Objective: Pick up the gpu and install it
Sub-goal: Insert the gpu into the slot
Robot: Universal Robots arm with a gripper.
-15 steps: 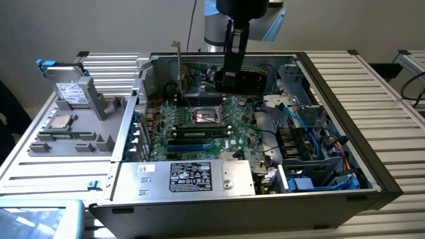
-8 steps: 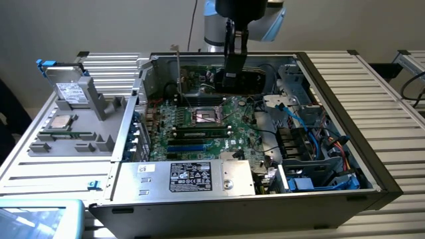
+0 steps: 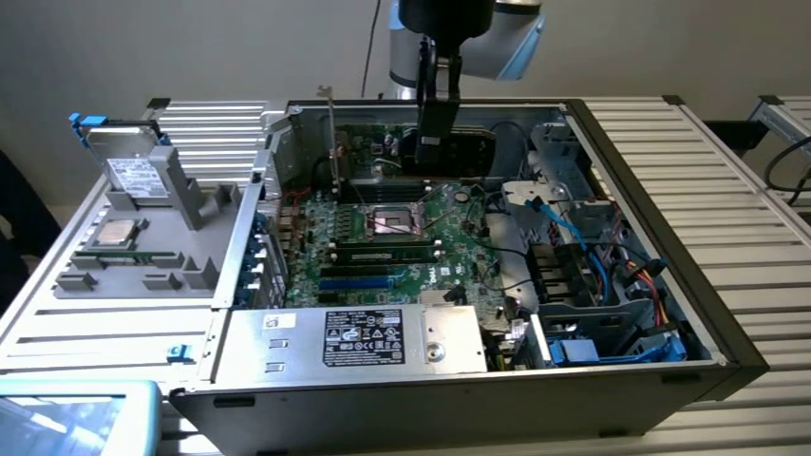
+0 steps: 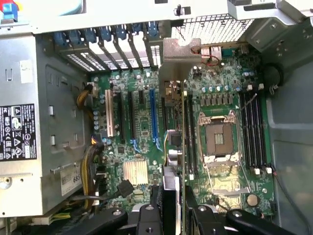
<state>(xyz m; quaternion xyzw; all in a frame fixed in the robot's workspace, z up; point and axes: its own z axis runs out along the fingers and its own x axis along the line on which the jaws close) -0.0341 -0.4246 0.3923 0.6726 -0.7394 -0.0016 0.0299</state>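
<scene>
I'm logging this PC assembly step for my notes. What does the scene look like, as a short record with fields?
gripper: gripper shut on the gpu
gpu: held edge-on above the motherboard, bracket end away from the fingers
cpu socket: cpu socket uncovered, no cooler on it
setting: open computer case

Setting: robotics lab, PC-assembly station | evidence: opened desktop tower case [image 3: 443,408] with bare motherboard [image 3: 459,211], lying on ribbed metal worktop [image 3: 747,228] | grey parts fixture [image 3: 140,261] holding hard drive [image 3: 133,171] and CPU [image 3: 121,231] | robot arm [image 3: 469,38] overhead | plain wall [image 3: 190,47] behind
</scene>
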